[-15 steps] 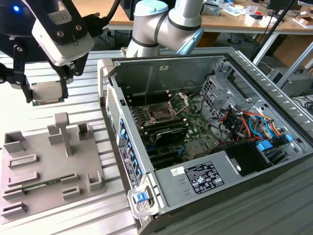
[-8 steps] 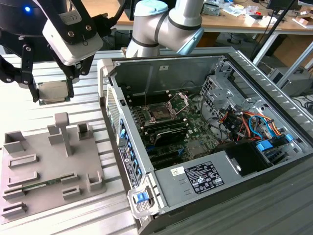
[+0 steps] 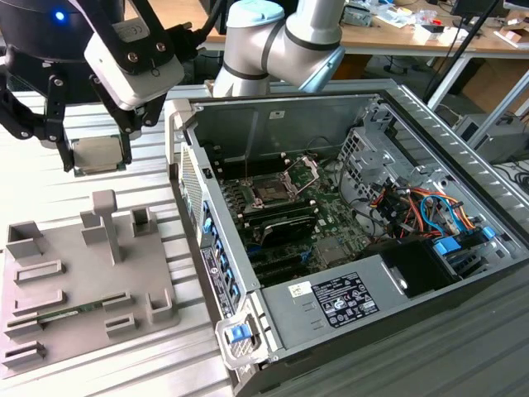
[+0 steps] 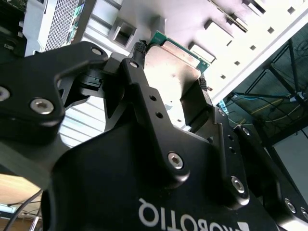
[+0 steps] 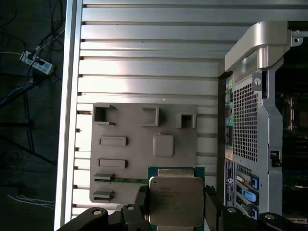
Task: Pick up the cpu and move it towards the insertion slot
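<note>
Nearest you in the exterior view, the grey tray (image 3: 91, 273) lies on the slatted aluminium table (image 3: 50, 186), on the exterior view's left of the open computer case (image 3: 281, 101). A thin green memory stick (image 3: 74, 313) sits in one of the tray's slots. An upright post (image 3: 106, 223) rises from the tray's far part.

Inside the case, note the labelled power supply (image 3: 339, 302) at the near end, then the green circuit board. The insertion slot (image 3: 271, 192) sits further back on that board, dark at its centre, with its shiny frame (image 3: 302, 174) apparently tilted up on the far side. Orange and blue cables (image 3: 421, 207) run on the exterior view's right of the board.

The case's side wall (image 3: 186, 178) stands between the slot and the gripper (image 3: 95, 159).

The gripper hangs above the table beyond the tray, just outside that wall. Its fingers (image 5: 142, 204) are closed to the chip's width and clamp the cpu (image 3: 97, 155) by two opposite edges. In both wrist views the cpu (image 5: 174, 199) shows its silvery metal top, with a green border at the edge. In the first wrist view it lies flat and overlaps the tray's edge. The cpu is clear of the tray and well apart from the slot.

Behind, the arm (image 3: 281, 41) reaches in front of a cluttered desk (image 3: 397, 33).
</note>
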Tool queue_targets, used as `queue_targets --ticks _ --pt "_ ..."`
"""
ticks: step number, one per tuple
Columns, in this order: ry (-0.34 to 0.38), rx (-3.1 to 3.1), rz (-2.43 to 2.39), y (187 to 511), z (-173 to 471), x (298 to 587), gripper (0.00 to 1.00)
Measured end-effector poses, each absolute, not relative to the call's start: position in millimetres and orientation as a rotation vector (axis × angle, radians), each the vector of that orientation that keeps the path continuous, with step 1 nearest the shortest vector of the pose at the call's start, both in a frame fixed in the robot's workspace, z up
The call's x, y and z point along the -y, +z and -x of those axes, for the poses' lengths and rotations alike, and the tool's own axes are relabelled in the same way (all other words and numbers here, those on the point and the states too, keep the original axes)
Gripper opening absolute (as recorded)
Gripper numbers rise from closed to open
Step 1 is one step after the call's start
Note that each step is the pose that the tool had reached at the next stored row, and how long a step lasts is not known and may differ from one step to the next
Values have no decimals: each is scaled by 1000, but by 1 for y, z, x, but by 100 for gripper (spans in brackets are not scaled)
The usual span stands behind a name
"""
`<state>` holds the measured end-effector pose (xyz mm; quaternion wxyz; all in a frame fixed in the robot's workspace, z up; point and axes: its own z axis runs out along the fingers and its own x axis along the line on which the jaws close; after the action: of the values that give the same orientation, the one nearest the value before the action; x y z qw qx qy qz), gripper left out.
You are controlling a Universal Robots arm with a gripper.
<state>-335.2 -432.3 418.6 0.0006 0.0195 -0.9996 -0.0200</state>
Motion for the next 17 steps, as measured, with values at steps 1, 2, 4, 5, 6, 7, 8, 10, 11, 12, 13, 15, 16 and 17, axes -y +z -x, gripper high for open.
queue_targets --ticks 1,2,4,5,6,7,8,10,11,12,13,15,16,17 --pt "-63 3139 -61 419 334 432 55" --pt "-63 3139 -61 419 333 432 55" --pt "-63 3139 -61 419 331 432 55" --pt "-63 3139 -61 419 329 432 55" --pt "-63 3139 -61 419 327 432 55" --pt "-63 3139 -61 419 326 432 55" --pt "-63 3139 -61 419 325 432 55" --pt "-63 3139 -61 419 322 432 55" --pt "-63 3139 -61 419 321 432 55" --pt "-63 3139 -61 419 319 432 55" --pt "-63 3139 -61 419 318 432 55" --pt "-63 3139 -61 419 316 432 55" --pt "-63 3139 -61 419 315 432 55" --pt "-63 3139 -61 419 314 432 55"
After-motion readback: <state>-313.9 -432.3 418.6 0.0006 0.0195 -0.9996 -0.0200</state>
